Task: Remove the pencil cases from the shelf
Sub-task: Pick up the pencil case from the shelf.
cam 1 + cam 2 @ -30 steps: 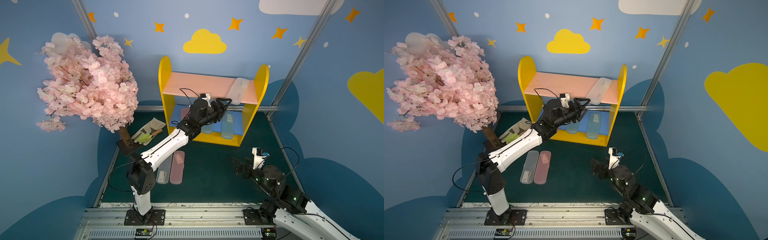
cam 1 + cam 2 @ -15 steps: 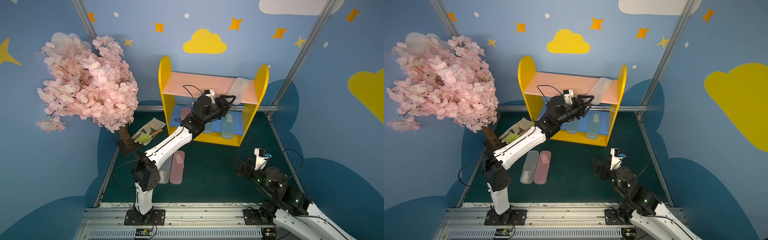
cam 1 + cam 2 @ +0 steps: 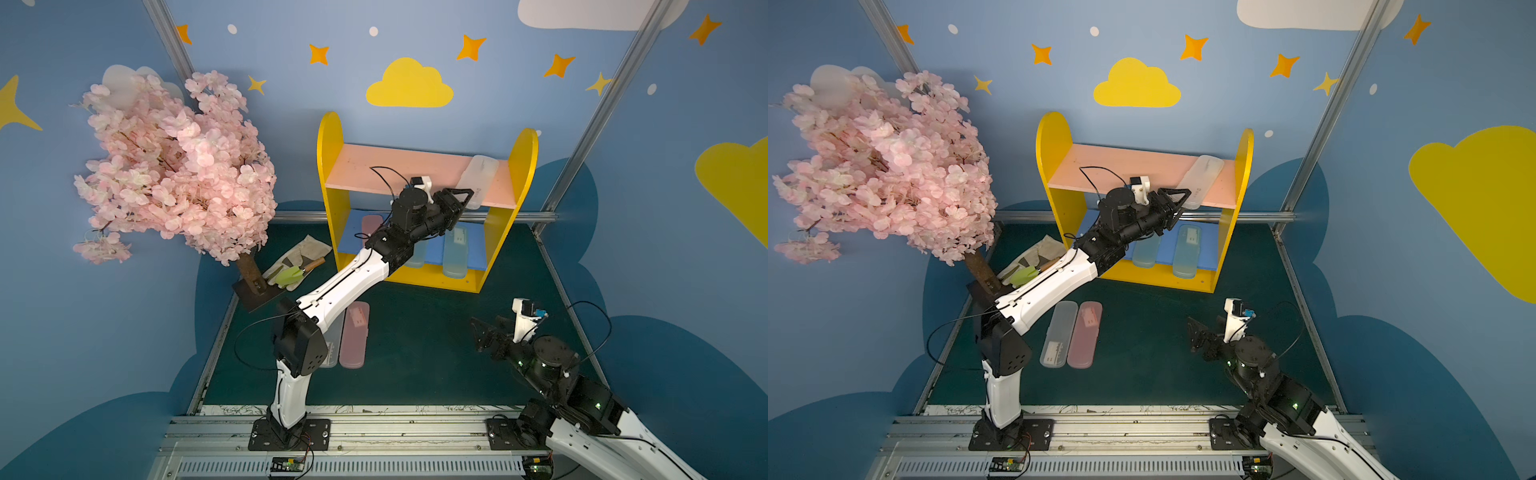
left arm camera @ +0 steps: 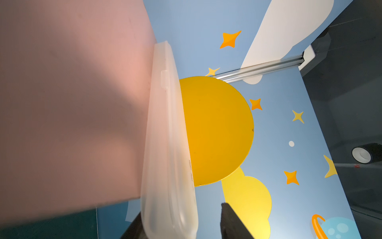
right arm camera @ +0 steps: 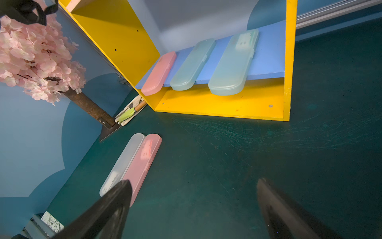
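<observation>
Left gripper straddles the near end of the frosted white pencil case on the pink upper board, jaws apart, not yet clamped; better to close squarely across its sides before drawing it out

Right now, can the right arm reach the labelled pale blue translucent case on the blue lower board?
Probably yes: the open right gripper faces the labelled blue case, which overhangs the blue board's front edge; only green mat lies between.
</observation>
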